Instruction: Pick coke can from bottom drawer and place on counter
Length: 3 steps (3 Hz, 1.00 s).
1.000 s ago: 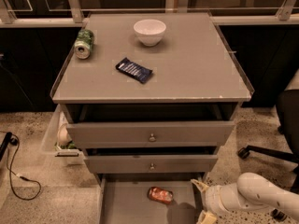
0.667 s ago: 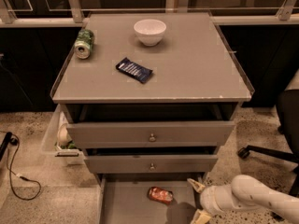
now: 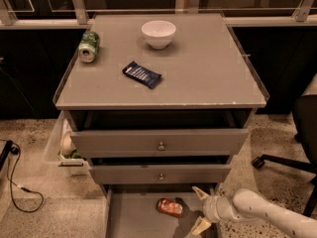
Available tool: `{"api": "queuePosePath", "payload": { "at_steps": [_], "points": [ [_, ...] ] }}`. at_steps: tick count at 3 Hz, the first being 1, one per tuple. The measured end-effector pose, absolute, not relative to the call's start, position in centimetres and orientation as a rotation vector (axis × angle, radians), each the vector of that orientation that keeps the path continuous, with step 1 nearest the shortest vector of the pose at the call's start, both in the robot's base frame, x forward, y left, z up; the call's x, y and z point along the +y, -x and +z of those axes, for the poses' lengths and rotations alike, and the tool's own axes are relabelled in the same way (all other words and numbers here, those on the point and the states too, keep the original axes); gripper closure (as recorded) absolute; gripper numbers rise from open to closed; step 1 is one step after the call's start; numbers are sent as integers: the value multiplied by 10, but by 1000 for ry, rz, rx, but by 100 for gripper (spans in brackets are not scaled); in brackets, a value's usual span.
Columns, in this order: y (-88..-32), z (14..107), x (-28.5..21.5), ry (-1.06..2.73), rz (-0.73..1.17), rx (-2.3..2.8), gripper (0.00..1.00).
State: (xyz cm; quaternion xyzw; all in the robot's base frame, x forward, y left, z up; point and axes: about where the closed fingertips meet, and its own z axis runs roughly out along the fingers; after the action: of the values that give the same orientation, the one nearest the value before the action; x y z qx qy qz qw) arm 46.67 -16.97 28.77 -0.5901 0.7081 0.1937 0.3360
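Observation:
The coke can (image 3: 170, 207), red-orange and dented, lies on its side in the open bottom drawer (image 3: 133, 219), a flat grey tray at the foot of the cabinet. My gripper (image 3: 200, 210) is at the drawer's right side, just right of the can and apart from it. Its two pale fingers are spread open, one (image 3: 200, 193) above and one (image 3: 200, 226) below, with nothing between them. My white arm (image 3: 267, 214) comes in from the lower right. The grey counter (image 3: 208, 68) tops the cabinet.
On the counter are a white bowl (image 3: 158, 33), a green soda can (image 3: 89, 46) on its side and a dark blue snack packet (image 3: 142, 74). Two knobbed drawers (image 3: 159, 143) stand slightly open above. A clear bin (image 3: 63, 145) hangs left; a chair base (image 3: 282, 162) stands right; a cable (image 3: 15, 182) lies left.
My gripper and arm have moved left, closer to the coke can. The can and the drawers have not moved.

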Motion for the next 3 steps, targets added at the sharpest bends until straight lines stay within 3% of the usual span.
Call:
{"api": "queuePosePath", "payload": {
  "at_steps": [3],
  "points": [
    [-493,209,-138,1610,504,1850,0]
  ]
}}
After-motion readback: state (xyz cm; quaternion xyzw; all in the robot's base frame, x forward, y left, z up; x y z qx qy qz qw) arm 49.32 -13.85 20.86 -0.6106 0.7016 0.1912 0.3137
